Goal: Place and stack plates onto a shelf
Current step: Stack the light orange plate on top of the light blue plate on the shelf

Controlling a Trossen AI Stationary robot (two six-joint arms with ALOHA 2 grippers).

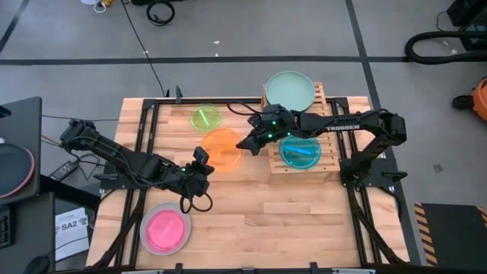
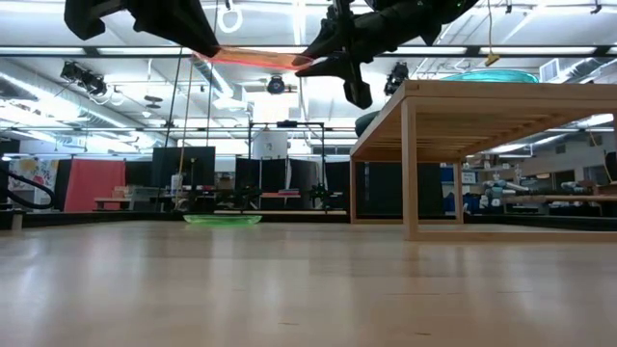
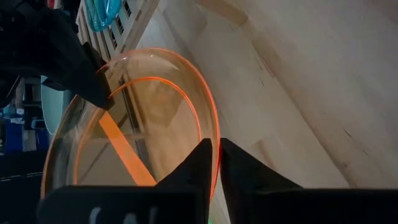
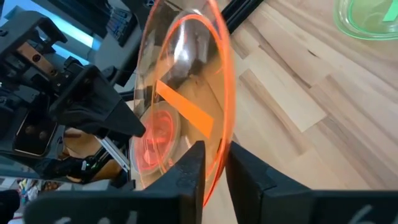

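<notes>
Both grippers clamped the orange plate (image 1: 222, 147) at opposite rims, left gripper (image 3: 214, 165) and right gripper (image 4: 214, 165), holding it above the desk (image 1: 304, 221) beside the shelf (image 1: 323, 164).

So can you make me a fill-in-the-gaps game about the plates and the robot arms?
Both grippers, left and right, grip the rim of the ____ plate.
The cyan plate lies on the wooden ____.
The pink plate lies on the ____.
The mint green plate lies on the shelf, ____ the cyan one.

Missing words: orange; shelf; grey plate; beside
</notes>
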